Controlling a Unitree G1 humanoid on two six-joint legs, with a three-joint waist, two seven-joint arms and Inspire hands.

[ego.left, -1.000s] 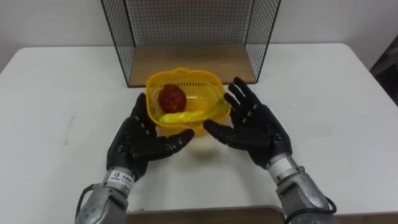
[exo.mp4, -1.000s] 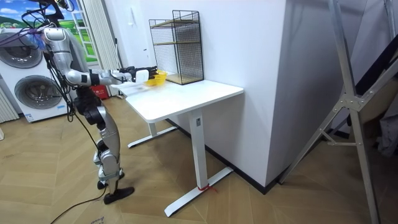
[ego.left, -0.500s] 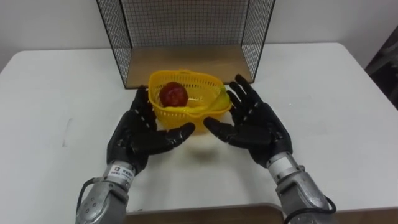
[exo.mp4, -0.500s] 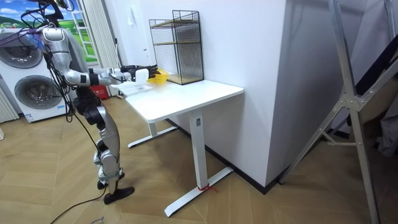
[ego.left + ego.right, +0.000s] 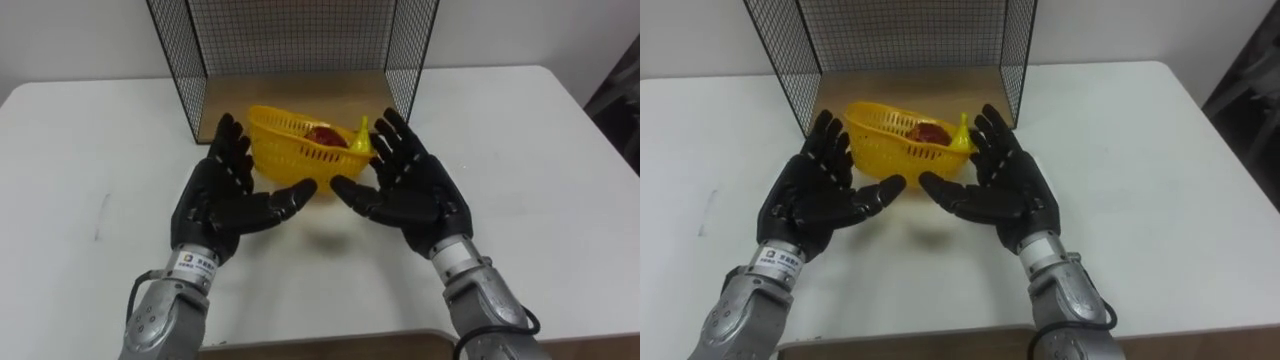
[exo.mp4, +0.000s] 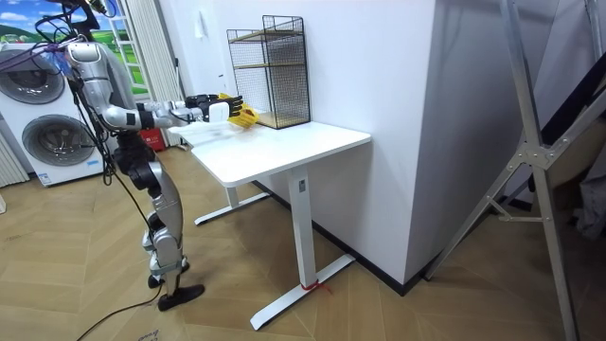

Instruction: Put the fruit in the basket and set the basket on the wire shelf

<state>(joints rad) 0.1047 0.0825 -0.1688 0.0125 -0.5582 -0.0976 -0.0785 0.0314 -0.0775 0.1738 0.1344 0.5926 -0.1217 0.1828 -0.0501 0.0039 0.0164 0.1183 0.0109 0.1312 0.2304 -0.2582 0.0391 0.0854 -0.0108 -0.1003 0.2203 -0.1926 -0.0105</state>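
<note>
A yellow plastic basket (image 5: 292,152) hangs tilted above the white table (image 5: 80,150), squeezed between my two palms. Inside it lie a red apple (image 5: 322,136) and a yellow banana (image 5: 358,141). My left hand (image 5: 225,205) presses the basket's left side with straight, spread fingers. On the other side my right hand (image 5: 410,190) does the same. Just behind the basket stands the black wire shelf (image 5: 290,50) with its wooden bottom board (image 5: 300,96). In the room view I stand at the table's end with both arms stretched out, the basket (image 6: 244,116) held up in front of the shelf (image 6: 275,71).
The shelf's wire side walls (image 5: 175,70) flank the opening on either side. A washing machine (image 6: 52,142) stands behind me, off the table. White tabletop (image 5: 540,170) stretches to the right of my hands.
Both hands have lifted the basket a little. The basket now tilts, so the fruit has slid to its right end.
</note>
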